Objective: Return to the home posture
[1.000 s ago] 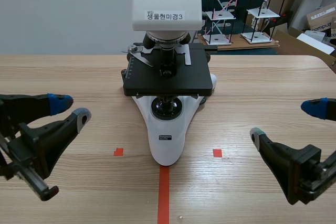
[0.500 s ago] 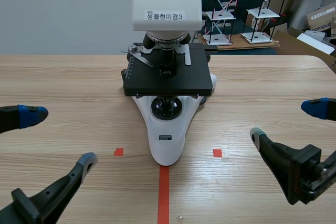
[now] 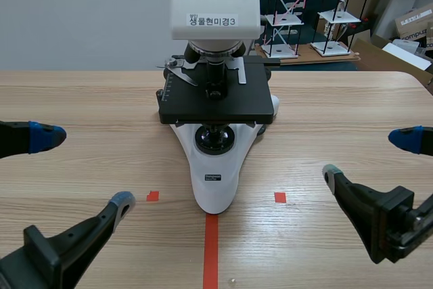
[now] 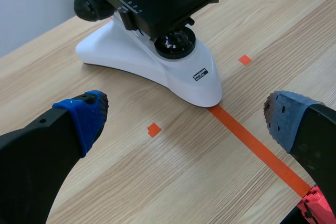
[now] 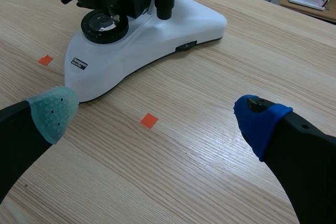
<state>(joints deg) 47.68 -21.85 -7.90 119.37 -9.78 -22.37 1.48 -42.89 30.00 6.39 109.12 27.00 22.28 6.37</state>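
Microscope mid-table, one gripper on each side.
White-and-black metal microscope [image 3: 215, 99] stands on the pale wooden table [image 3: 81, 99], centre toward 12 o'clock; its foot points to 6 and meets the head of the orange-red tape line [image 3: 211, 248]. Small tape squares [image 3: 153, 195] at 7 and 5 of the foot, near it. Black left gripper [image 3: 84, 168] at 8, black right gripper [image 3: 370, 156] at 4, both well apart from the microscope, fingers spread around nothing. Behind the table at 1: white-shelved wire racks [image 3: 318, 11]; brown cardboard boxes [image 3: 413, 25] at 2.
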